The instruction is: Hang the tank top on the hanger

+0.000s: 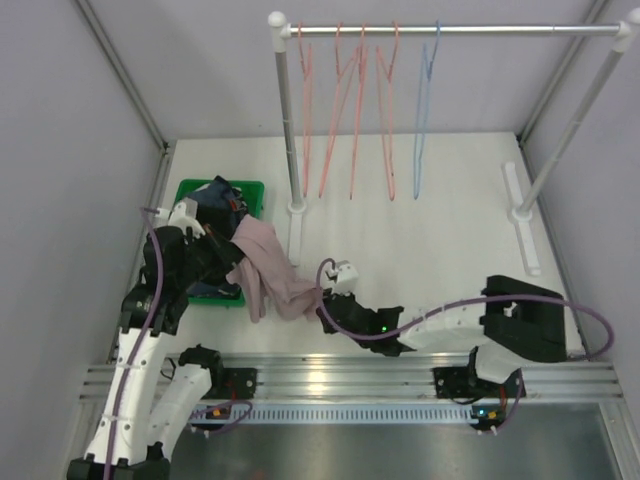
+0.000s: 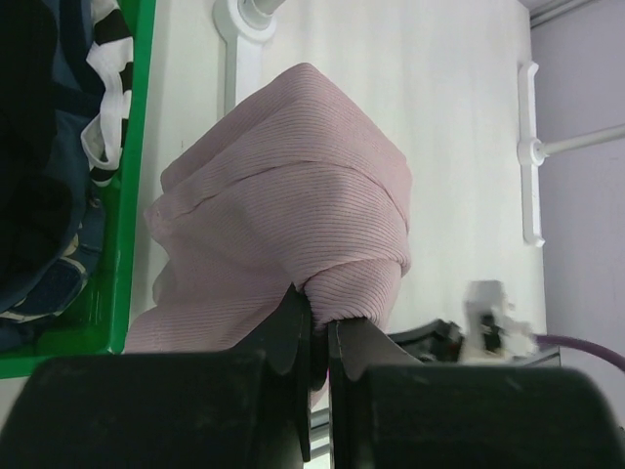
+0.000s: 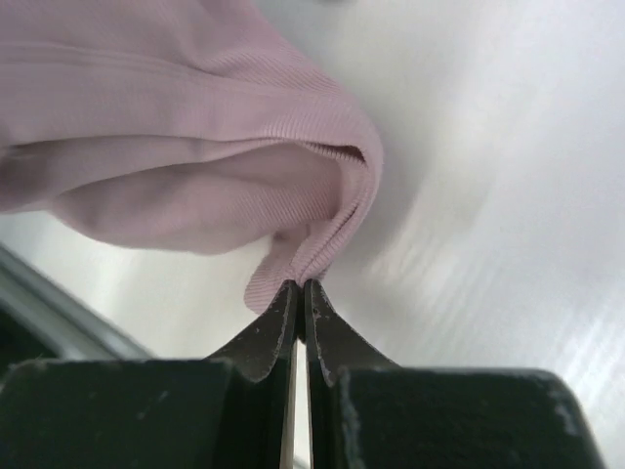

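pinching the tank top (image 1: 268,265) from two sides, the left gripper (image 2: 314,303) is clamped on a bunched fold beside the green bin (image 1: 184,193), the right gripper (image 3: 299,289) on its ribbed edge over the counter (image 1: 440,230). the blue hanger (image 1: 423,120) hangs on the rail (image 1: 490,30), well apart.

The tank top (image 1: 266,262) between my grippers, rack (image 1: 480,30) behind
From above, it spans from my left gripper (image 1: 232,250) at nine o'clock to my right gripper (image 1: 320,300) at six; the bin (image 1: 253,186) sits just left, the hanger (image 1: 425,110) rightmost on the rack at one o'clock.
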Robot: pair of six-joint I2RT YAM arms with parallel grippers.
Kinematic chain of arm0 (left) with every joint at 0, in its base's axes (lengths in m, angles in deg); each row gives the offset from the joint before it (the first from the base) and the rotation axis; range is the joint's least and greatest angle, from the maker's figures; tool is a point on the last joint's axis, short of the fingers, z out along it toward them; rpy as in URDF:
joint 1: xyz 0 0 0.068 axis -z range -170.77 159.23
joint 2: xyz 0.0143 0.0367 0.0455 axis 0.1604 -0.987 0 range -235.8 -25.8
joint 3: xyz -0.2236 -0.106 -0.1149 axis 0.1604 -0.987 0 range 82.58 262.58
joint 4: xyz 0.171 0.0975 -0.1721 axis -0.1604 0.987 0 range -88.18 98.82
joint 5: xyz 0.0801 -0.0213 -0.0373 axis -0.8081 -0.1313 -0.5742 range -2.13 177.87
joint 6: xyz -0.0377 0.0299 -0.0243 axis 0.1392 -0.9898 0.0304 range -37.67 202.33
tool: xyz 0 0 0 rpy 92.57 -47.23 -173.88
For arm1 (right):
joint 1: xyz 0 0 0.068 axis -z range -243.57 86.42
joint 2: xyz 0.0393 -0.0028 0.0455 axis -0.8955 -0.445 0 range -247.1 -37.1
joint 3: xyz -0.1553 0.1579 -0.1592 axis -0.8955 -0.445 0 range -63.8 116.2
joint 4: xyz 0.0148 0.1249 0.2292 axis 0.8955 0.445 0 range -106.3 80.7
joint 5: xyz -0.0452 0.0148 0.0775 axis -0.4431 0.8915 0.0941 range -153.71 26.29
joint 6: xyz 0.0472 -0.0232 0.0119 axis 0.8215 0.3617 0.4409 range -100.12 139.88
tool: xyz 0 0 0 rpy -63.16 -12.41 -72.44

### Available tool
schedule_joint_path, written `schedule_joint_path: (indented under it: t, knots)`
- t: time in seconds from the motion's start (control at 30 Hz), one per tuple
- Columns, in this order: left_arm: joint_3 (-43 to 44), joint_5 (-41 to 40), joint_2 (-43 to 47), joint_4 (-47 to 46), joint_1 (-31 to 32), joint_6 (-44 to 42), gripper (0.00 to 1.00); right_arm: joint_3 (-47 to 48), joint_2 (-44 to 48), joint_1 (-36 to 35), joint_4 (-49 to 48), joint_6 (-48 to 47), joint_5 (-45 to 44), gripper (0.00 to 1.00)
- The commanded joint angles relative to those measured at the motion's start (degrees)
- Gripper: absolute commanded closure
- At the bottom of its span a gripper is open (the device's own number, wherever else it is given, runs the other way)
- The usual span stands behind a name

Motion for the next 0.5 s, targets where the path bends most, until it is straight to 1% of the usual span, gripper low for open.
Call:
schedule_joint_path:
  t: [0.0, 0.03, 0.07, 0.13, 0.17, 0.2, 0.27, 0.3, 0.4, 0.43, 0.47]
  knots:
    - [-2.05, 1.20, -1.92, -6.09, 1.29, 1.10, 1.00, -3.05, 14.05, -3.52, 4.92, 0.94, -8.32, 1.00]
    - [-3.02, 1.03, -2.62, -7.58, 1.91, 1.63, 1.00, -3.92, 17.15, -3.88, 6.24, 0.95, -9.21, 1.00]
    - [-3.46, -0.19, -3.85, -8.46, 4.00, 2.15, 1.00, -5.33, 23.19, -4.66, 9.38, 0.95, -9.92, 1.00]
    - [-4.69, -3.35, -5.43, -10.75, 8.04, 3.91, 1.00, -6.04, 28.85, -5.20, 13.09, 1.21, -12.64, 1.00]
    - [-4.78, -8.85, -7.53, -12.59, 13.81, 4.44, 1.00, -6.22, 33.83, -5.55, 15.54, 1.30, -13.43, 1.00]
    - [-4.61, -11.95, -8.77, -13.47, 17.17, 4.88, 1.00, -6.13, 36.06, -5.64, 19.74, 1.04, -14.48, 1.00]
    - [-4.08, -16.71, -12.97, -16.28, 24.11, 5.67, 1.00, -5.43, 40.28, -5.99, 24.16, 1.04, -15.72, 1.00]
    - [-3.82, -19.34, -14.48, -17.34, 25.02, 5.94, 1.00, -5.17, 43.95, -6.25, 28.44, 1.04, -17.12, 1.00]
    - [-3.82, -19.71, -20.46, -21.91, 25.90, 7.17, 1.00, -3.32, 50.81, -8.44, 34.61, 2.17, -21.07, 1.00]
    - [-3.90, -19.89, -23.17, -23.14, 25.99, 7.26, 0.99, -2.71, 52.41, -9.58, 38.55, 2.53, -22.04, 1.00]
    - [-3.73, -20.15, -24.59, -24.02, 25.91, 7.17, 0.95, -1.31, 54.78, -10.12, 41.03, 3.58, -22.92, 1.00]
